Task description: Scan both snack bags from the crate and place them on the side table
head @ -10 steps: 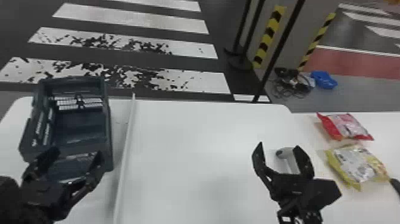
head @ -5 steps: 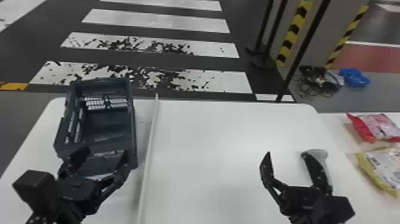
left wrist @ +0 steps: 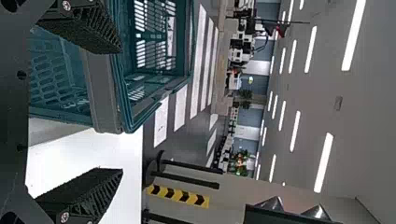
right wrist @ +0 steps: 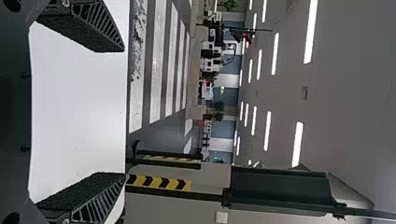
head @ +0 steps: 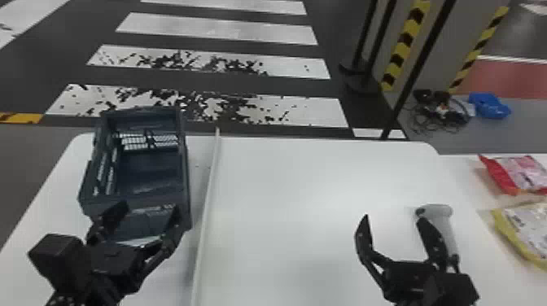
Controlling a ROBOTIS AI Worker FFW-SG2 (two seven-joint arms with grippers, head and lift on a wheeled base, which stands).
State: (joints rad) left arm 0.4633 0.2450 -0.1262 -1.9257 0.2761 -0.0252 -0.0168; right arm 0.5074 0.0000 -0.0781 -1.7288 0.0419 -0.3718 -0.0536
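My left gripper is open at the near end of the blue-grey crate, whose visible inside holds no bags. The left wrist view has the left gripper with its fingers wide apart and the crate beyond. On the right, my right gripper stands open over the white table, one finger overlapping the grey scanner. Nothing lies between the fingers of the right gripper in the right wrist view. A red snack bag and a yellow snack bag lie on the side table.
A white strip runs lengthwise over the main table, between crate and right gripper. Past the far edge stand dark poles and a striped post. Cables and a blue item lie on the floor.
The head view has swung left, so table, crate and bags show farther right. Against the crate, the left gripper sits a little differently; the right gripper has shifted left relative to the scanner. Both stay open.
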